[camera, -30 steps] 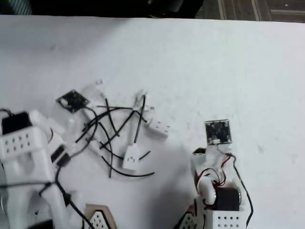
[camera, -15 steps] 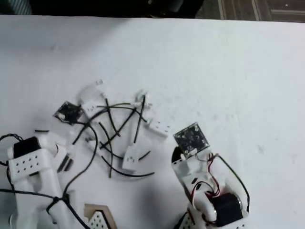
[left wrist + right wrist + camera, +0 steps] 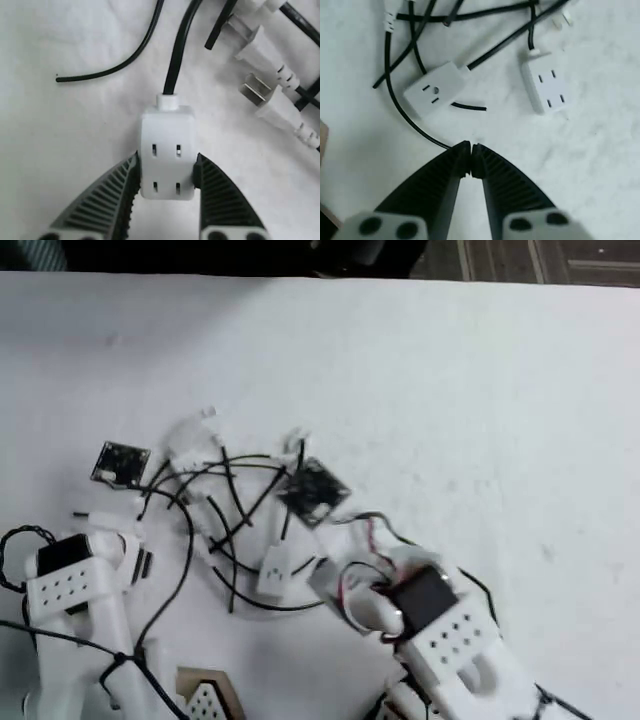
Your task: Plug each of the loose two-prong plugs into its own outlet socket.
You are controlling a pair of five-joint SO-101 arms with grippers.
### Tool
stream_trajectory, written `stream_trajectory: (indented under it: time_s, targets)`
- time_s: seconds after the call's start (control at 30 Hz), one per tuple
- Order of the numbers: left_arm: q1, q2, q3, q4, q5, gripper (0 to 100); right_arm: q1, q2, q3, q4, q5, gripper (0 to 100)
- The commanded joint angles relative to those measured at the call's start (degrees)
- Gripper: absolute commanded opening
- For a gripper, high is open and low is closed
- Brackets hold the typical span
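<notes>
My left gripper (image 3: 166, 162) clamps the outlet block (image 3: 167, 135), and my right gripper (image 3: 471, 150), shut and empty, has swung across to the cords (image 3: 495, 48), so fetching one of the plugs (image 3: 262, 50) comes next.

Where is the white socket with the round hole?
The round-hole socket lies on the table in the right wrist view, just beyond the right gripper, beside a four-slot socket block.
</notes>
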Motion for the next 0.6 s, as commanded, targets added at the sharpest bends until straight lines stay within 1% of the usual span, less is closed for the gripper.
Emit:
stream_trajectory:
  time_s: [0.0, 0.13, 0.27, 0.4, 0.43, 0.57]
  targets:
    - [-0.31, -1.45, -4.13, -0.09, 0.79, 2, -1.01, 2.33, -2.64, -4.00, -0.53, 1.8]
    - [-0.31, -1.45, -10.46, 3.96, 0.79, 2, -1.71, 2.59, -2.11, -5.49, -0.53, 1.8]
    - [-0.48, -1.45, -18.99, 10.11, 0.79, 2, -5.41, 2.68, -2.02, -8.84, -0.88, 1.8]
    - [-0.66, -1.45, -26.73, 16.88, 1.14, 2, -8.57, 3.21, -1.76, -13.23, -6.42, 2.0]
    - [-0.66, -1.45, -28.04, 18.11, 2.20, 2, -9.63, 4.18, -1.58, -14.55, -7.03, 2.1]
    - [-0.66, -1.45, -32.70, 20.40, 5.80, 2, -12.53, 11.12, -1.85, -19.30, -8.62, 2.1]
